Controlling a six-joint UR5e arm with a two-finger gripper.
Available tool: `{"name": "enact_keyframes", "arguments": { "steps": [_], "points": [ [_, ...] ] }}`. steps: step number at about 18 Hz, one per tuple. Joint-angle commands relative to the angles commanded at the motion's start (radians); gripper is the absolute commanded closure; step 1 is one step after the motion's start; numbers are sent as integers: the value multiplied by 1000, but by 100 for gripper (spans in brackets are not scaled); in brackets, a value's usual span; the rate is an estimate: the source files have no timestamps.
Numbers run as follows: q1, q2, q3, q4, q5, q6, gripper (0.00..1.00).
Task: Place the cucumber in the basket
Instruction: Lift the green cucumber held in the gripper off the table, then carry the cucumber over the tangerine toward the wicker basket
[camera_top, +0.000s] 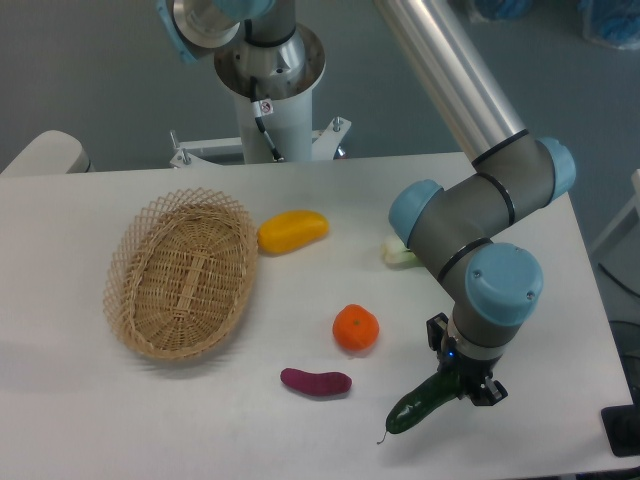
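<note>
Here, end effector gripping cucumber, orange and sweet potato between it and basket

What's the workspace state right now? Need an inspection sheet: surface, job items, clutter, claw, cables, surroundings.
Surface: white table, no spills seen.
Cucumber: near front right edge, one end in the claw, stem tip pointing front-left; it is lifted off the table.
Basket: left side, upright, nothing inside.
Clutter: yellow fruit beside the basket's right rim, orange mid-table, purple sweet potato in front of it, pale green-white vegetable partly hidden behind the arm.
Claw: closed on the cucumber's right end.
Cables: one black cable on the arm's base column.
Surroundings: grey floor behind the table.
</note>
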Motion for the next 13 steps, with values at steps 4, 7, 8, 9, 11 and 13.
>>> {"name": "enact_keyframes", "arguments": {
  "steps": [4,7,8,9,11,13],
  "points": [
    [-5,12,-5,-31,-2,-2,94],
    [-17,37,-12,-78,-3,-18,94],
    [-32,49,-24,-90,-5,-21,94],
    [-40,69,-43,-100,-5,-29,94],
    [-52,110,-95,-103,-6,-47,94],
    [-70,153,-145,-104,-8,-51,94]
  ]
}}
